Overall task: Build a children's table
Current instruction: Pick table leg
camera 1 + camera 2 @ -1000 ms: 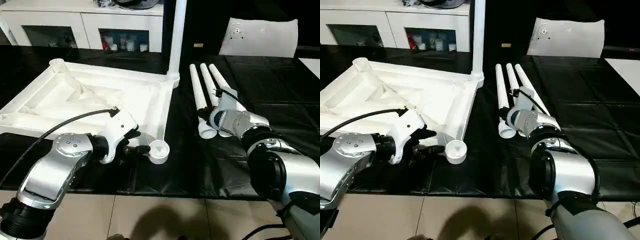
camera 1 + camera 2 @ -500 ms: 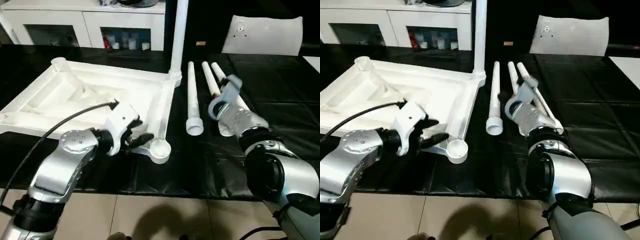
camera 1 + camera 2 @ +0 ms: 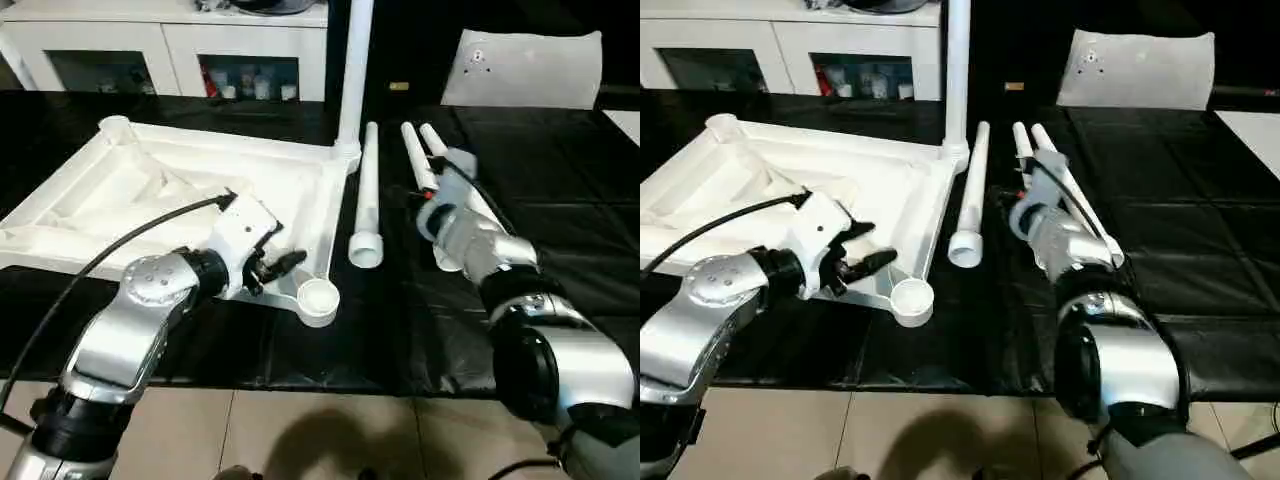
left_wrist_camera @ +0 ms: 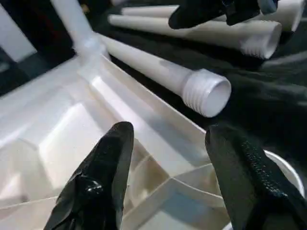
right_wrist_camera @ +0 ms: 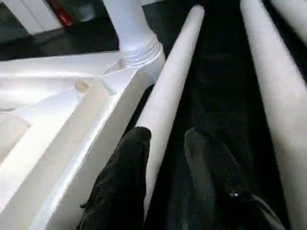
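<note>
A white tabletop (image 3: 180, 190) lies upside down on a black-covered bench (image 3: 560, 190), ribbed underside up, with one leg (image 3: 354, 70) already standing upright in its far corner socket. Three more legs lie loose on the black cover to the right of the top. The nearest of the three, a tapered tube (image 3: 364, 195), rests just beside the top's right edge with its threaded wide end toward the robot; the other two (image 3: 415, 155) lie side by side a little farther right, partly hidden behind the right arm.

Two round sockets stand open and unfilled in the head views: one at the near right corner (image 3: 318, 298), one at the far left corner (image 3: 115, 127).

The left gripper (image 4: 165, 167) hovers over the ribs by the near right socket, its two black fingers (image 4: 103, 172) spread apart and grasping nothing. The right gripper (image 5: 165, 172) sits low just to the right of the near loose leg, with a gap between its fingers and grasping nothing.

A white cabinet (image 3: 160, 45) with two dark openings stands behind the bench, and a flat white panel (image 3: 525, 68) leans at the far right.
</note>
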### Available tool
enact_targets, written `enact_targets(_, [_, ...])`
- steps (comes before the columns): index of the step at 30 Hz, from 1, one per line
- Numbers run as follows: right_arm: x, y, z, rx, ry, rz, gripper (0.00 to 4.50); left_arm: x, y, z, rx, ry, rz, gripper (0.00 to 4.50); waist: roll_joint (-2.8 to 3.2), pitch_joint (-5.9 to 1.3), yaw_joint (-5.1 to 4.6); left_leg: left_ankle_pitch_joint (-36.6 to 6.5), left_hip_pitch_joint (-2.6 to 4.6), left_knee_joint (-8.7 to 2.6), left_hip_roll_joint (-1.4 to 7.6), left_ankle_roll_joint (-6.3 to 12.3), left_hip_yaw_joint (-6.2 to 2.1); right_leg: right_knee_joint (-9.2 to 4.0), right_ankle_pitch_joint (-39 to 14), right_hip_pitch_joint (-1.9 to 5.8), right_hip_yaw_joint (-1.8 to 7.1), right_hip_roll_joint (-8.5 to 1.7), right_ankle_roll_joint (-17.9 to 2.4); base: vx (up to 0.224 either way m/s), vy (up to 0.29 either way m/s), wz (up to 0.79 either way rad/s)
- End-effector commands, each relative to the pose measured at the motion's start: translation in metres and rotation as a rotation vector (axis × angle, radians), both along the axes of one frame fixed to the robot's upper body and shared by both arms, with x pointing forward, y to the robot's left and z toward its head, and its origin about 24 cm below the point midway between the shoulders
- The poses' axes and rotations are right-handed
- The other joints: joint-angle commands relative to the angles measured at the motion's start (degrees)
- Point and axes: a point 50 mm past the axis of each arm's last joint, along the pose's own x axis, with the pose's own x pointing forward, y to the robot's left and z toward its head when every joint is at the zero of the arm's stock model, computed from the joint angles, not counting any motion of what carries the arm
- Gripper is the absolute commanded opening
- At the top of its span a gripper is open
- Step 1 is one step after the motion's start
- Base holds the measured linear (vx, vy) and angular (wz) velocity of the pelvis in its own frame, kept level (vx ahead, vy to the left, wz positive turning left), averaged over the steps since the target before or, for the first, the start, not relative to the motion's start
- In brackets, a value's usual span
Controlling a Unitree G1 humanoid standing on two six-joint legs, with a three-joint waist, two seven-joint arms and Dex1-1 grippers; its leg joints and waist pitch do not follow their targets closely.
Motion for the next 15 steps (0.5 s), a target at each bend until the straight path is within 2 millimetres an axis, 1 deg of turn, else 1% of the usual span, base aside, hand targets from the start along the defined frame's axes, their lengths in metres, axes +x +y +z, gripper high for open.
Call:
enact_targets(1, [0.003,0.005,0.005,-0.054,0.019,-0.012,1.71,-0.003,0.006,0.009,0.008,-0.042,0.023,2.73,-0.57,-4.13,0.17,-8.8,0.42,-3.55,0.38,0.61,0.51,-3.61,-7.2,3.39,1.65,-2.95,-13.9,0.0,0.0,0.0])
enact_targets(2, [0.003,0.007,0.004,-0.073,0.044,-0.014,1.77,-0.007,0.008,0.011,0.014,-0.042,0.026,2.73,-0.85,-4.06,0.3,-9.0,0.37,-3.67,0.42,0.4,0.47,-3.53,-8.2,3.4,1.63,-3.06,-13.6,0.0,0.0,0.0])
enact_targets(3, [0.003,0.01,0.004,-0.076,0.064,-0.01,1.85,-0.012,0.011,0.012,0.025,-0.04,0.029,2.73,-0.59,-3.94,0.45,-9.4,0.43,-3.7,0.4,0.16,0.41,-3.56,-9.3,3.24,1.63,-3.09,-12.9,0.0,0.0,0.0])
enact_targets(4, [0.003,0.013,0.005,-0.081,0.08,-0.01,1.95,-0.018,0.015,0.014,0.039,-0.038,0.03,2.73,-0.75,-3.68,0.49,-9.7,0.34,-3.85,0.48,-0.01,0.33,-3.4,-9.8,3.11,1.68,-3.12,-12.4,0.0,0.0,0.0])
enact_targets(5, [0.003,0.014,0.005,-0.085,0.084,-0.009,2.14,-0.021,0.016,0.014,0.045,-0.036,0.032,2.73,-0.98,-3.41,0.4,-10.0,0.29,-3.94,0.53,-0.04,0.35,-3.5,-9.9,2.95,1.7,-3.14,-12.2,0.0,0.0,0.0])
enact_targets(6, [0.003,0.015,0.005,-0.089,0.088,-0.007,2.14,-0.024,0.018,0.015,0.049,-0.032,0.034,2.73,-0.84,-3.28,0.42,-10.5,0.36,-3.96,0.52,-0.28,0.37,-3.52,-10.4,2.81,1.74,-3.07,-11.8,0.0,0.0,0.0])
enact_targets(7, [0.003,0.015,0.005,-0.089,0.088,-0.007,2.22,-0.024,0.018,0.015,0.049,-0.032,0.034,2.73,-0.78,-3.23,0.41,-10.4,0.35,-3.99,0.46,-0.37,0.37,-3.56,-10.3,2.76,1.74,-3.0,-11.7,0.0,0.0,0.0])
enact_targets(8, [0.003,0.016,0.006,-0.093,0.093,-0.012,2.29,-0.028,0.02,0.016,0.053,-0.029,0.037,2.73,-1.16,-2.91,0.41,-10.6,0.42,-4.04,0.47,-0.48,0.49,-3.6,-9.7,2.49,1.77,-2.88,-11.6,0.0,0.0,0.0])
enact_targets(9, [0.004,0.017,0.006,-0.097,0.094,-0.023,2.38,-0.032,0.022,0.017,0.059,-0.026,0.038,2.73,-1.21,-2.67,0.61,-11.0,0.46,-4.18,0.49,-0.5,0.44,-3.62,-9.9,2.41,1.78,-2.86,-11.4,0.0,0.0,0.0])
enact_targets(10, [0.004,0.017,0.007,-0.098,0.095,-0.03,2.38,-0.035,0.022,0.018,0.062,-0.024,0.038,2.73,-1.1,-2.73,0.7,-11.2,0.49,-4.17,0.54,-0.71,0.39,-3.44,-9.8,2.48,1.8,-2.94,-11.5,0.0,0.0,0.0])
enact_targets(11, [0.005,0.018,0.007,-0.087,0.098,-0.048,2.48,-0.038,0.023,0.02,0.065,-0.022,0.039,2.73,-1.2,-2.46,0.81,-11.4,0.45,-4.26,0.56,-0.94,0.35,-3.39,-9.6,2.39,1.8,-2.97,-11.5,0.0,0.0,0.0])
enact_targets(12, [0.005,0.018,0.007,-0.087,0.098,-0.048,2.55,-0.038,0.023,0.02,0.065,-0.022,0.039,2.73,-1.64,-2.11,0.82,-11.5,0.31,-4.37,0.55,-1.08,0.35,-3.36,-9.6,2.36,1.83,-2.93,-11.3,0.0,0.0,0.0])
enact_targets(13, [0.005,0.02,0.008,-0.057,0.099,-0.055,2.55,-0.041,0.024,0.022,0.067,-0.021,0.042,2.73,-1.53,-2.13,0.91,-11.5,0.45,-4.36,0.48,-1.1,0.37,-3.42,-9.5,2.3,1.83,-2.89,-11.2,0.0,0.0,0.0])
enact_targets(14, [0.005,0.023,0.008,-0.026,0.102,-0.06,2.79,-0.043,0.024,0.024,0.068,-0.02,0.046,2.73,-1.93,-1.82,1.05,-10.9,0.34,-4.42,0.45,-0.98,0.4,-3.34,-8.6,2.29,1.91,-2.91,-11.0,0.0,0.0,0.0])
enact_targets(15, [0.004,0.026,0.007,-0.008,0.106,-0.057,2.79,-0.045,0.025,0.026,0.071,-0.018,0.049,2.73,-2.28,-1.56,1.08,-10.7,0.26,-4.48,0.47,-0.89,0.44,-3.32,-8.2,2.21,1.94,-2.91,-10.9,0.0,0.0,0.0])
